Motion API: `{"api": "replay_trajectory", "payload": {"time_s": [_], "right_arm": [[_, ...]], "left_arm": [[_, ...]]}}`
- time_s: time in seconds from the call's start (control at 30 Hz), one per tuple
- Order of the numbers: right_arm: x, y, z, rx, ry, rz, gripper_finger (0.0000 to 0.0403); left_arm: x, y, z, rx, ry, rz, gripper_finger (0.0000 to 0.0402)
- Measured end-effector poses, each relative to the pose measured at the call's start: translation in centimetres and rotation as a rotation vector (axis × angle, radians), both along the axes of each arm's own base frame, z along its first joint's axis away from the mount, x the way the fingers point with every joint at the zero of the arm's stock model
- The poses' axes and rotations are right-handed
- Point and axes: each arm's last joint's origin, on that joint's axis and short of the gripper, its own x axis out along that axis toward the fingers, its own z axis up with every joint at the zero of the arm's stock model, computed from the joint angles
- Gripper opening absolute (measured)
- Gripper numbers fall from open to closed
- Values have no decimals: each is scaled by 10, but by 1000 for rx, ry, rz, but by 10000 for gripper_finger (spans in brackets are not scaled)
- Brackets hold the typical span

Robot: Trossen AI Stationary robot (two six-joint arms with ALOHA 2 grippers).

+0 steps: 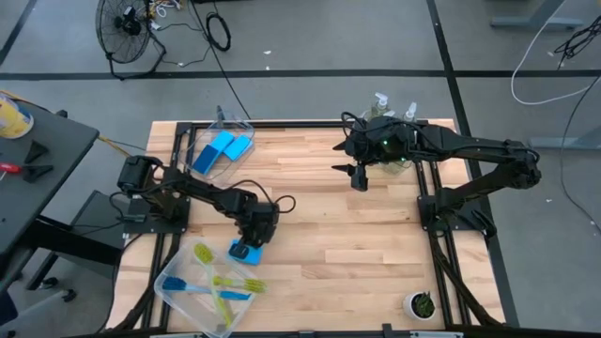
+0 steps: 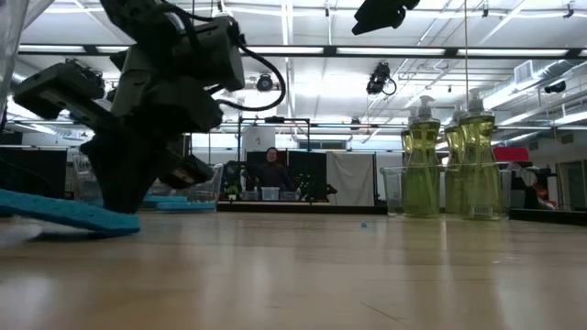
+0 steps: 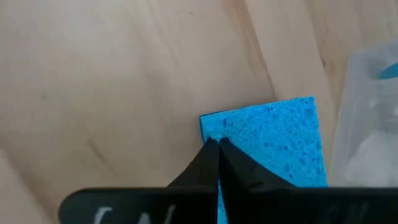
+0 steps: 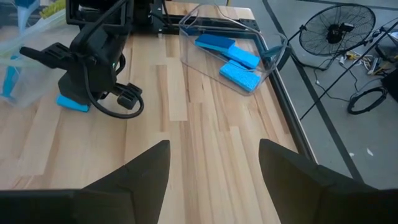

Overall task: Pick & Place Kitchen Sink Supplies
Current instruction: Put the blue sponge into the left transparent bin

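Left gripper pinched edge of blue sponge on tabletop, likely to lift; right gripper hovered, jaws apart, empty.

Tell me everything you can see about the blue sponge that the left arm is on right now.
The sponge is a flat, bright blue rectangle with a pitted, porous face, and it looks soft. It lies on the wooden table beside the clear bin holding the brushes. One end looks tipped slightly off the wood in the low view. The left end effector is shut on its edge, with the dark fingers pinched together.
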Motion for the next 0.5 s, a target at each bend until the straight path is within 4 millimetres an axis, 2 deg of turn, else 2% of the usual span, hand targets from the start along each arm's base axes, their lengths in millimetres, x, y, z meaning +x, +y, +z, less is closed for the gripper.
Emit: {"api": "replay_trajectory", "payload": {"time_s": [0.3,0.5], "right_arm": [[0,0,0,0,-2,0,247],[0,0,1,-1,-7,0,247]], "left_arm": [[11,5,27,55,-7,-12,1],[9,22,55,154,-12,-4,1]]}}
